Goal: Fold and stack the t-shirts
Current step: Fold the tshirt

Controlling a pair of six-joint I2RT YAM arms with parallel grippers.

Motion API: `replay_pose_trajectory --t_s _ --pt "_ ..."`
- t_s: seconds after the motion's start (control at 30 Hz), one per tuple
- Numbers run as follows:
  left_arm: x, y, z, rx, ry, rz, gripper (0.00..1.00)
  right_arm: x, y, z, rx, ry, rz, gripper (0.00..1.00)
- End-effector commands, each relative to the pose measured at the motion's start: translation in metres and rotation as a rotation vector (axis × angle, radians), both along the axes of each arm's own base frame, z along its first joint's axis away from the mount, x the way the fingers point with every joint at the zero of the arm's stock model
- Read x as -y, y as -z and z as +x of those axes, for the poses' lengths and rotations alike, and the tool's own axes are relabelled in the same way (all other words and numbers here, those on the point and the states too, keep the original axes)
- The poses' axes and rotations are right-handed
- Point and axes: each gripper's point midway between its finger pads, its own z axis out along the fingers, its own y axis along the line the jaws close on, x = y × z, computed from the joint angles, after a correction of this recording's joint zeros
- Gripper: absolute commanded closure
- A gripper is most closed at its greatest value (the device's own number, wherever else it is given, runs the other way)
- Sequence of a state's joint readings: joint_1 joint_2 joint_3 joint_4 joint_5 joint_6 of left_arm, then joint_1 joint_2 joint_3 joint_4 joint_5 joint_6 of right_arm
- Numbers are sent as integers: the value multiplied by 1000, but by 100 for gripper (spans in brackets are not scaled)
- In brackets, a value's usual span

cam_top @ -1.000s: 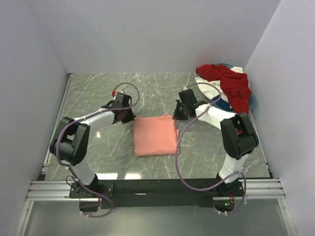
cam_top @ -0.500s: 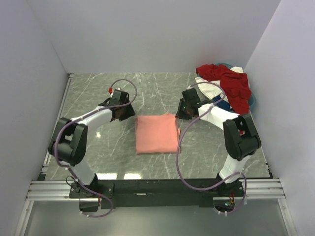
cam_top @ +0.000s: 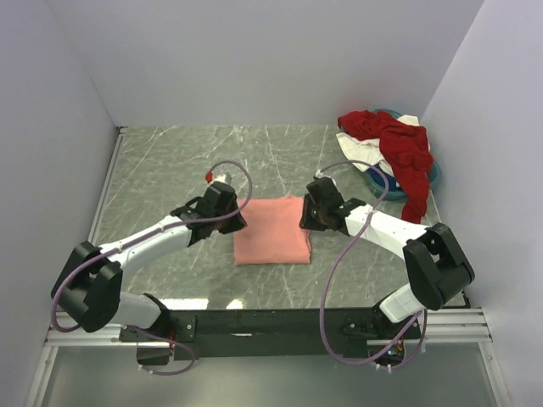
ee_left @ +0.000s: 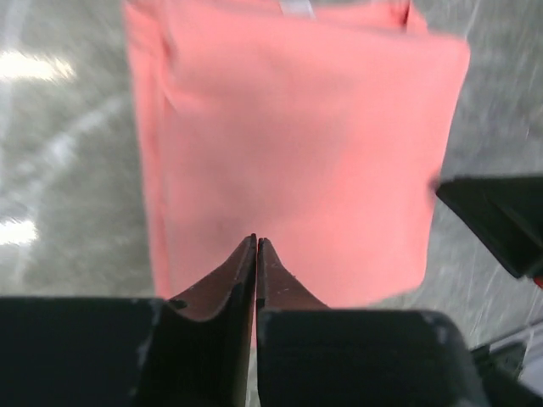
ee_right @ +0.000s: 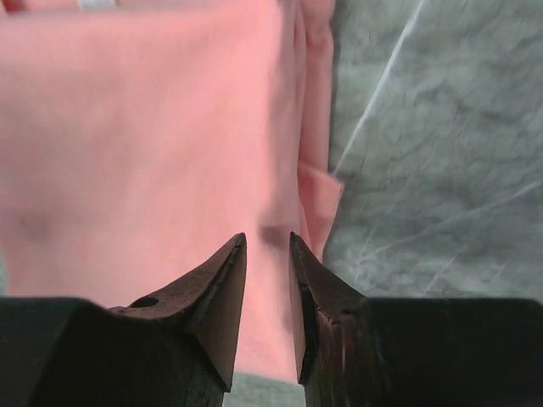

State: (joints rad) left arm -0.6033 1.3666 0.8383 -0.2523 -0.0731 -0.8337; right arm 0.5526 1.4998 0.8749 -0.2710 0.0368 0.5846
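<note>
Both arms swung in since 0.5 s ago; folded pink shirt (cam_top: pixel 271 232) lies flat on table (cam_top: pixel 170 165) between the tools, just ahead of each, so fold looks done. Both empty: left tool (ee_left: pixel 256 241) pinched closed, right tool (ee_right: pixel 268 241) a slit apart. Other shirts (cam_top: pixel 366 153) heaped far behind right tool, mostly hidden under red shirt (cam_top: pixel 405 151).

lab booth: white walls (cam_top: pixel 254 59), marble-look table (cam_top: pixel 170 161)

Plain white walls (cam_top: pixel 254 59) enclose a grey-green marbled table (cam_top: pixel 161 165) with pale veining.
</note>
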Motion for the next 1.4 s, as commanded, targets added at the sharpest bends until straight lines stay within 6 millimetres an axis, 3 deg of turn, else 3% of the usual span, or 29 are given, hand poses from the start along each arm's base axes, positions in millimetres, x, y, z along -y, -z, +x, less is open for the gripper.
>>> replay_pose_trajectory --t_s 0.0,0.17,0.27,0.33,0.43,0.6,0.73,0.8,0.93,1.03,1.23,1.37 --pt "16 6 -27 -26 41 -25 93 -1 -2 -6 30 8 -2 66" --pt "23 34 -55 -88 64 -5 99 -1 16 -17 -2 0 -24 67" --pt "21 57 -69 -138 65 14 99 4 25 -20 -16 7 -46 71" --pt "19 70 -79 -169 66 30 99 5 28 -22 -21 8 -49 80" --pt "18 73 -86 -175 65 38 99 9 29 -21 -18 20 -66 91" --pt "12 72 -87 -169 55 54 99 16 28 -20 -19 36 -77 97" --pt "15 65 -86 -157 64 48 99 18 18 -23 -4 34 -75 92" --pt "16 62 -84 -148 67 45 98 19 6 -27 18 36 -65 81" --pt "17 63 -85 -155 68 42 98 10 -12 -41 61 4 -29 72" --pt "18 65 -85 -159 65 34 98 0 -13 -53 60 -24 -21 69" --pt "19 66 -85 -164 63 33 99 -19 16 -73 -15 -85 -23 69" --pt "16 66 -85 -164 53 43 98 -7 47 -90 -77 -75 -56 70"
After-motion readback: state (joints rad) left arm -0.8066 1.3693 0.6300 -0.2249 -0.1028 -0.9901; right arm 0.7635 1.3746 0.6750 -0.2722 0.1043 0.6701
